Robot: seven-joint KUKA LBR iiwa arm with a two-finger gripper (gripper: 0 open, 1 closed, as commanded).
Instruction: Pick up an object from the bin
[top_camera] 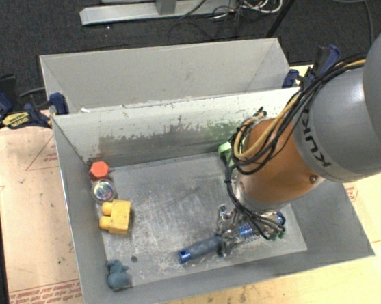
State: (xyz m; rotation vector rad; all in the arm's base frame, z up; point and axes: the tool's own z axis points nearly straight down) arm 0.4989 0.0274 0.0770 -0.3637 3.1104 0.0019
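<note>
Our gripper (230, 238) sits low at the right end of the blue-grey cylinder (199, 251) lying by the front wall of the bin (182, 197), spread or pinched we cannot tell, so we should centre it and close across the cylinder's width
</note>
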